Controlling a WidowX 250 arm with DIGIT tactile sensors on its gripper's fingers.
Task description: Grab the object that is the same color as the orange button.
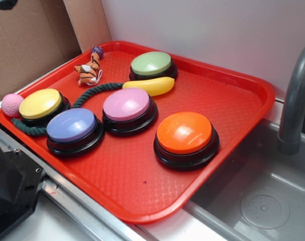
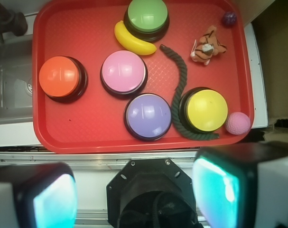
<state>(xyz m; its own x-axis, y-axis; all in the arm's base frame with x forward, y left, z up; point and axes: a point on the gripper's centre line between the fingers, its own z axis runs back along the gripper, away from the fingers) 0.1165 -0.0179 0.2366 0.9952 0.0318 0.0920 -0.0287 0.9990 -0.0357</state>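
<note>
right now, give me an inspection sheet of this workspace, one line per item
surface: red tray beside a steel sink
job's things: tiger toy lying free near the tray's far corner; orange button at the sink side
clutter: banana, purple ball, pink ball just inside the tray edge, dark rope curling around the yellow button, plus green, pink and violet buttons
grippers: fingers apart, holding nothing, above the tray's near edge
cables: nothing seen
surroundings: cardboard, white wall, grey faucet
</note>
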